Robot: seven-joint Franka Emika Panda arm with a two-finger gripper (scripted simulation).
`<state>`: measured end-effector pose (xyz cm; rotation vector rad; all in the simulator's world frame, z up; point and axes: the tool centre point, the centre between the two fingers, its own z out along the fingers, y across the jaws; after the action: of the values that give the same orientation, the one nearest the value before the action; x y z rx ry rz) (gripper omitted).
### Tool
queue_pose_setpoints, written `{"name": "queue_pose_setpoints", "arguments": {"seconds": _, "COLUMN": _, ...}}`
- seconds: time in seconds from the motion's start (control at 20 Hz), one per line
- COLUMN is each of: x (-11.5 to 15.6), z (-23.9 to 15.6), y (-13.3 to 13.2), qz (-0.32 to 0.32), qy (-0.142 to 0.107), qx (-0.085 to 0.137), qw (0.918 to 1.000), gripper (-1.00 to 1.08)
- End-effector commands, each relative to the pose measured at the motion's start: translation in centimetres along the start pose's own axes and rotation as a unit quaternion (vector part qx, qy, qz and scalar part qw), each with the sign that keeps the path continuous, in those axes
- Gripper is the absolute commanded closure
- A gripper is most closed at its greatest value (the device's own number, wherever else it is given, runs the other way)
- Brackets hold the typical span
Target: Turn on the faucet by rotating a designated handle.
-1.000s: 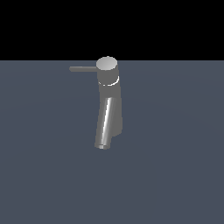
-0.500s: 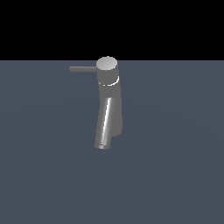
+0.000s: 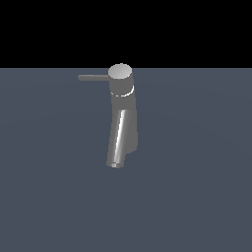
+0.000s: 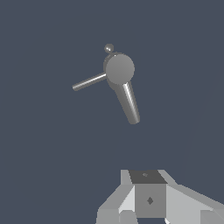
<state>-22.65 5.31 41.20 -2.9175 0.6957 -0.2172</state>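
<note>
The faucet (image 3: 121, 115) is a dark grey metallic cylinder with a lighter flat round cap (image 3: 120, 72), a thin bright ring and a slanted spout tube (image 3: 118, 142). It stands on the grey floor. The handle (image 3: 93, 77) is a thin straight rod sticking out from the cap toward the exterior view's left. In the wrist view the faucet (image 4: 119, 69), the handle (image 4: 89, 82) and the spout (image 4: 130, 105) are seen from above, well apart from my gripper (image 4: 149, 192). Only the gripper's white and grey body shows at the picture's edge. Its fingertips are not clear. It is out of the exterior view.
A flat grey floor (image 3: 197, 172) surrounds the faucet, with a black background behind it. A small round knob (image 4: 109, 48) shows just beyond the cap in the wrist view.
</note>
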Motion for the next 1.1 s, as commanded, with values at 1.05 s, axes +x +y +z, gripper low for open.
{"name": "queue_pose_setpoints", "arguments": {"seconds": 1.05, "x": 4.7, "z": 9.1, "y": -6.6, "qz": 0.297, "qy": 0.091, "qx": 0.081, "qw": 0.9472, "gripper": 1.08}}
